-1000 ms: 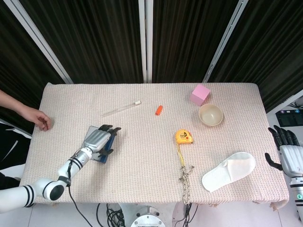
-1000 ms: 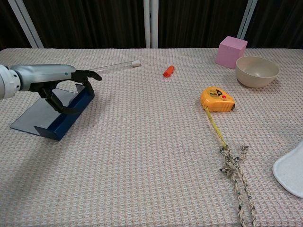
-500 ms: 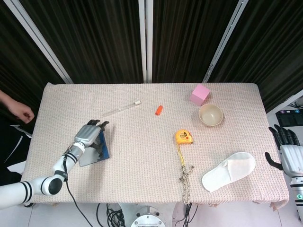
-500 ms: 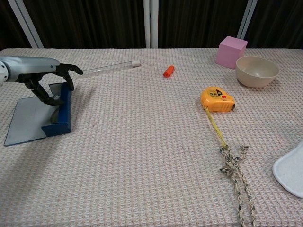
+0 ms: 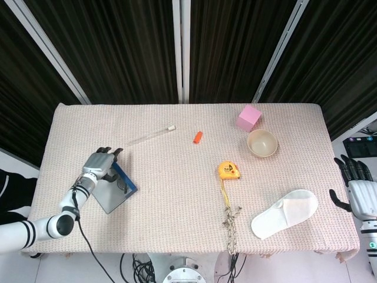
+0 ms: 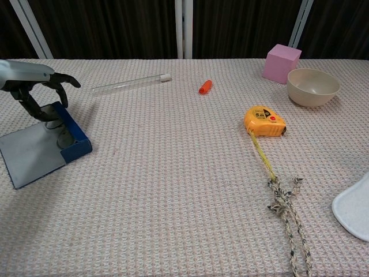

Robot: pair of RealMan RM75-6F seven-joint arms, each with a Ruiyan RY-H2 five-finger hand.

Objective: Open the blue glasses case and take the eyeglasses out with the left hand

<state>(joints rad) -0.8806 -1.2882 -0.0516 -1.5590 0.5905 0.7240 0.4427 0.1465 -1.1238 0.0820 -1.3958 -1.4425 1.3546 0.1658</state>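
Left hand (image 5: 99, 165) is extended low over the table's left side on an outstretched arm, fingers curled downward and spread; right hand (image 5: 356, 187) hangs off the right edge, fingers apart, holding nothing.

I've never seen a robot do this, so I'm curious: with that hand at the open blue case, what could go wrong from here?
The left hand has its fingertips down in the open blue glasses case, which sits on the table's left side, well in from the edge; a push might slide it out of place. The eyeglasses look thin and are partly hidden by the fingers, so a pinch might miss or slip. The case looks light, and nothing holds it down: the right hand is off the table, far away.
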